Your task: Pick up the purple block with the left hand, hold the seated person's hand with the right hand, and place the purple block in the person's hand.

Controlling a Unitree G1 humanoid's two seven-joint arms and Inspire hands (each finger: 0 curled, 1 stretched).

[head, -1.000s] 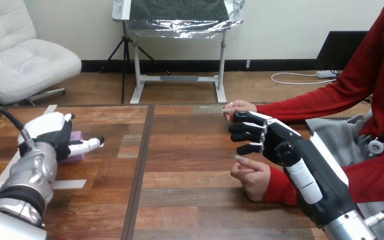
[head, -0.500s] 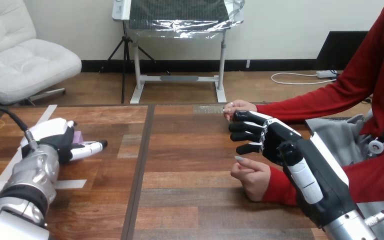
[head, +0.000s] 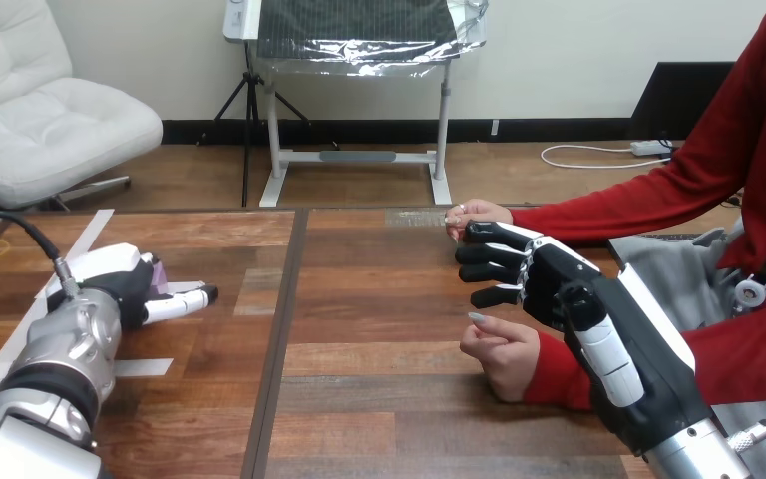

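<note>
The left hand (head: pixel 120 284) lies over the purple block (head: pixel 159 271) at the table's (head: pixel 359 399) left side; whether it grips the block, I cannot tell. The right hand (head: pixel 549 284), loosely open, hangs between the person's far hand (head: pixel 477 213) and the person's near hand (head: pixel 504 351), clasping neither. By my reckoning, no step is finished yet.

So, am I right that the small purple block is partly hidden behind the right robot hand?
Not quite. The small purple block is partly hidden behind the left robot hand, at the left side of the wooden table, as the head view shows.
</note>
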